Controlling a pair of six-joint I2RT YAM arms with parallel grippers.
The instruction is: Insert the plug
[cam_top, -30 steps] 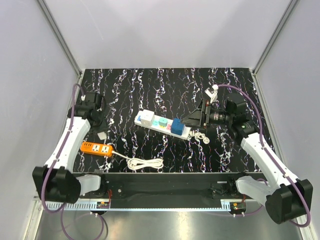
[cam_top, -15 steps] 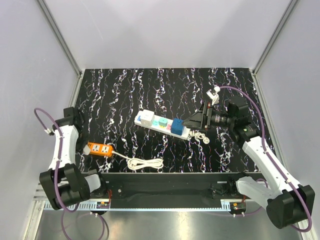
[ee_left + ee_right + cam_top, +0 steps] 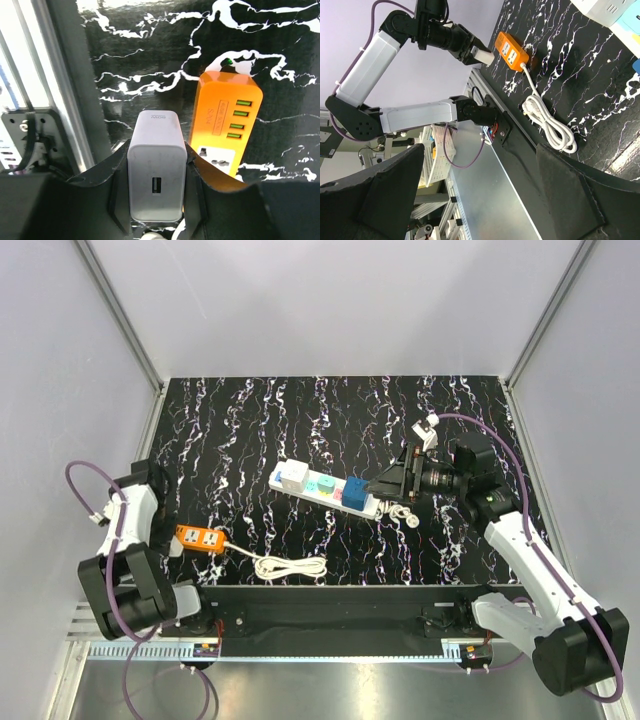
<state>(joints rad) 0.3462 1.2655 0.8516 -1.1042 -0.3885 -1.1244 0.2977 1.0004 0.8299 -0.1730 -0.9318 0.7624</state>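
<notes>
A royal-blue cube sits on the right part of the white power strip at mid-table. My right gripper hovers just right of it, open, with nothing between its fingers. My left gripper is at the table's left near edge, shut on the plug, a white USB charger. The charger hangs above the table beside the orange socket block. The right wrist view also shows the charger, pointing at the block's end.
The orange socket block lies near the front left, its white cord coiled beside it. On the strip stand a white cube adapter and a pale teal cube. Enclosure walls and an aluminium rail border the left edge.
The left arm has folded back and swung its gripper, still holding the white charger, from the back left down to the orange block's left end. The right arm has barely moved.
</notes>
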